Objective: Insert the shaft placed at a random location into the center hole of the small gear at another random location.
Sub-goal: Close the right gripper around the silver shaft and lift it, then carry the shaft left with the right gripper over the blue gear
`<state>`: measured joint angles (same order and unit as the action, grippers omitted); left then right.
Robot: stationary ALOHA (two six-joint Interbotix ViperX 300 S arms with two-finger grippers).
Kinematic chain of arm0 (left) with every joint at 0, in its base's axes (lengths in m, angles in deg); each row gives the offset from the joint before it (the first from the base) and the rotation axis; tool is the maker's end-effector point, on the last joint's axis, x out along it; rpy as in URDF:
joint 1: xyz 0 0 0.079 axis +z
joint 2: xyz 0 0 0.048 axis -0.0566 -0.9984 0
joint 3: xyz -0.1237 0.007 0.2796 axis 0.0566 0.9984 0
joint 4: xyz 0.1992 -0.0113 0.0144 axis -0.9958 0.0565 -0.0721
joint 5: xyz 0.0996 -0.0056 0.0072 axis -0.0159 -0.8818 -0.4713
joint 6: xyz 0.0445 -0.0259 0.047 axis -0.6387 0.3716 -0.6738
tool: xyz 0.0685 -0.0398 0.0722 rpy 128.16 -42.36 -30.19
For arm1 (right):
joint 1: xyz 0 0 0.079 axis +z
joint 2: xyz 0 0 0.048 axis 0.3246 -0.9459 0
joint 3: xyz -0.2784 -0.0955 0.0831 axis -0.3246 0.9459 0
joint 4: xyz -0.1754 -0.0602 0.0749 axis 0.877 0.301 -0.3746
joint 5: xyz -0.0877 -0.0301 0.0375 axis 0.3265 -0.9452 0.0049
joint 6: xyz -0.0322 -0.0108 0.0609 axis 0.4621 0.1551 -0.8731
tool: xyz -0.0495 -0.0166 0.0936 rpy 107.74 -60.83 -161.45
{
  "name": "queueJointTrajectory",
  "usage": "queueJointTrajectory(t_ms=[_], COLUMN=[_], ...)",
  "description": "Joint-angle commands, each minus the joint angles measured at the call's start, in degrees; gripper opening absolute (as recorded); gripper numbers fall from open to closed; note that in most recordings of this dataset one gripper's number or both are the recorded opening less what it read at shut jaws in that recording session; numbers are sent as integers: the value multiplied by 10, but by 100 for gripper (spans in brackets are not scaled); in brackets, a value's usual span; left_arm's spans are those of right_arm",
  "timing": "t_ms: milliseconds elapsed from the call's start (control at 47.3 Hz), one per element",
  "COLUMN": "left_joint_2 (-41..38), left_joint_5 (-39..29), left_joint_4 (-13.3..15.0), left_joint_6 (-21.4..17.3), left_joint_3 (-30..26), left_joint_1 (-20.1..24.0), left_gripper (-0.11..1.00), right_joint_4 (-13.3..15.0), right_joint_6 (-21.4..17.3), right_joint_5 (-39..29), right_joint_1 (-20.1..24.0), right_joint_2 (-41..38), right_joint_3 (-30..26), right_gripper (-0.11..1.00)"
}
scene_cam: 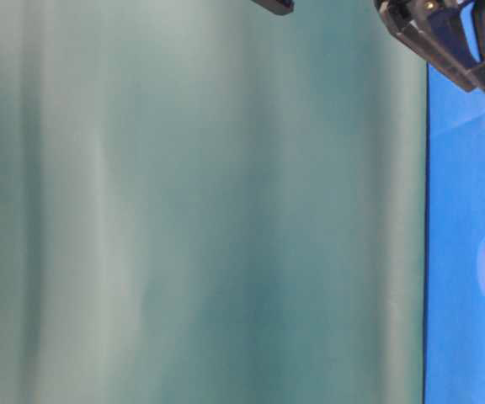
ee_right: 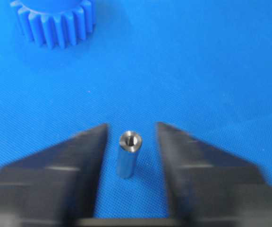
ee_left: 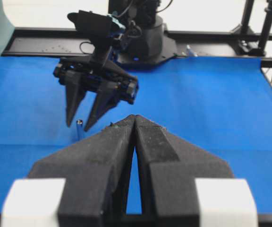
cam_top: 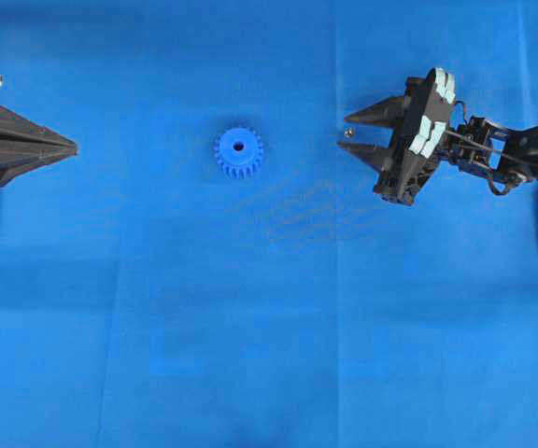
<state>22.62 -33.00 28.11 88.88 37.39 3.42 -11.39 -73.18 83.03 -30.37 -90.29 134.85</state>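
matte black right hand (ee_right: 131,142) open, its 2 wedge fingers flanking the upright, polished steel shaft (ee_right: 128,154); left hand (ee_left: 135,124) clenched; toothed plastic small gear (cam_top: 239,152) apart.

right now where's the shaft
The shaft stands upright on the blue cloth between the right gripper fingertips, right of the small gear overhead.

Glossy metal shaft (ee_right: 128,153), matt blue cloth (ee_right: 211,71).

Silvery shaft (ee_right: 128,154), bright blue small gear (cam_top: 239,152), blue cloth (cam_top: 269,327).
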Motion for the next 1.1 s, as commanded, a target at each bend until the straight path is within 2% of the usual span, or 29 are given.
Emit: queueJointTrajectory(t_ms=[0,85,423,783,1079], left_joint_2=[-3,-3,-3,-1,-1], left_joint_5=[2,-1,-8,-12,-15], left_joint_4=[-1,-1,0,-1,-1], left_joint_6=[1,1,1,2,2], left_joint_3=[-5,-5,-5,-5,-4], left_joint_1=[2,2,2,2,2], left_gripper=[0,0,0,0,0], right_joint_4=[0,0,0,1,0], right_joint_6=[0,0,-1,24,33], right_joint_5=[9,7,-4,-131,-161], right_joint_1=[1,0,3,0,-1], right_joint_2=[5,5,25,163,168], right_joint_3=[-5,-5,-8,-24,-37], right_gripper=[13,3,3,3,3])
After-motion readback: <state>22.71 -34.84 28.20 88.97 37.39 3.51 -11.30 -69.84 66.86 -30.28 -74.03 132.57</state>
